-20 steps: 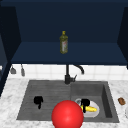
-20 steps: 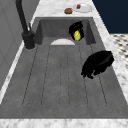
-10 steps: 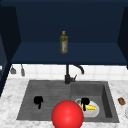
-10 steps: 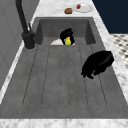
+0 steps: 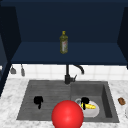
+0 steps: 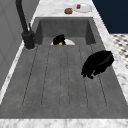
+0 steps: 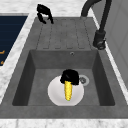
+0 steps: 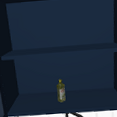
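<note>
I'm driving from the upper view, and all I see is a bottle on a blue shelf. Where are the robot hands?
Observer: The right robot hand is down in the sink basin, with its fingers curled on a yellow corn cob.
Operator: Is the corn lying on something?
Observer: Yes, it lies on a white plate on the basin floor, next to the drain.
Operator: And the other one?
Observer: The left robot hand hangs over the ridged draining board beside the basin. Its fingers are curled and it holds nothing.
</note>
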Controlling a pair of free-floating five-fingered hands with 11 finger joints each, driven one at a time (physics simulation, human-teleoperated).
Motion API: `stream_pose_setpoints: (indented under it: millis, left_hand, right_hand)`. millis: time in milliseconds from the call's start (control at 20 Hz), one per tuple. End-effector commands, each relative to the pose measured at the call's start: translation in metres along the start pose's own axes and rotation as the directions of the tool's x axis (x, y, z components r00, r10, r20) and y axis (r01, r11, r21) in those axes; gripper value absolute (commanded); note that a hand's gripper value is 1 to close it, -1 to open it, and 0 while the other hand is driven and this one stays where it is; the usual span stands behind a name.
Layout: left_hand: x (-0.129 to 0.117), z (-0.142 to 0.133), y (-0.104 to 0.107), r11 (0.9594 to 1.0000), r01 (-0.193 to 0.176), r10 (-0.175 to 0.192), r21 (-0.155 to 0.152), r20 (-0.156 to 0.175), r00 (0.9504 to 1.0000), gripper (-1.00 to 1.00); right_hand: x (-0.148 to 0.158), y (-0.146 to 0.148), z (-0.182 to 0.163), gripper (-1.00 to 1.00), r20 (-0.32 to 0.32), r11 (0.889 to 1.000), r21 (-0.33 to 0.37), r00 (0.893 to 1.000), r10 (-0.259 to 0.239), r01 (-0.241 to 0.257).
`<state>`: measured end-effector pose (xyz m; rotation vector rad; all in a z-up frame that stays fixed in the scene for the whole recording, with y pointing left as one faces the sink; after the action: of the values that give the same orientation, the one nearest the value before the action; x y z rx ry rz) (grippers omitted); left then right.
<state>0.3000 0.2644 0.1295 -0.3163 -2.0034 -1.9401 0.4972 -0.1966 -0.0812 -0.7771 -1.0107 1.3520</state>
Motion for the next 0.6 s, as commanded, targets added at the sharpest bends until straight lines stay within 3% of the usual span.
stream_pose_setpoints:
  millis: [0, 100, 250, 400, 500, 550]
  left_hand:
    - [0.000, 0.000, 0.000, 1.0000, 0.000, 0.000, 0.000, 0.000, 1.0000, 0.00]
    - [0.000, 0.000, 0.000, 1.0000, 0.000, 0.000, 0.000, 0.000, 1.0000, 0.00]
    - [0.000, 0.000, 0.000, 1.0000, 0.000, 0.000, 0.000, 0.000, 1.0000, 0.00]
    - [0.000, 0.000, 0.000, 1.0000, 0.000, 0.000, 0.000, 0.000, 1.0000, 0.00]
    - [0.000, 0.000, 0.000, 1.0000, 0.000, 0.000, 0.000, 0.000, 1.0000, 0.00]
    - [0.000, 0.000, 0.000, 1.0000, 0.000, 0.000, 0.000, 0.000, 1.0000, 0.00]
  right_hand:
    - [-0.010, 0.012, -0.026, 1.00, 0.013, 0.996, -0.045, 0.997, 0.071, -0.071]
    - [-0.009, 0.007, -0.036, 1.00, 0.011, 0.997, 0.039, 0.998, 0.070, -0.070]
    - [-0.008, 0.000, -0.050, 1.00, -0.004, 0.988, 0.141, 0.998, 0.065, -0.064]
    - [-0.006, -0.007, -0.059, 1.00, -0.020, 0.970, 0.234, 0.997, 0.071, -0.064]
    - [-0.006, 0.000, -0.044, 1.00, -0.017, 0.958, 0.281, 0.998, 0.058, -0.051]
    - [-0.002, -0.002, -0.037, -1.00, -0.022, 0.955, 0.295, 0.999, 0.040, -0.031]
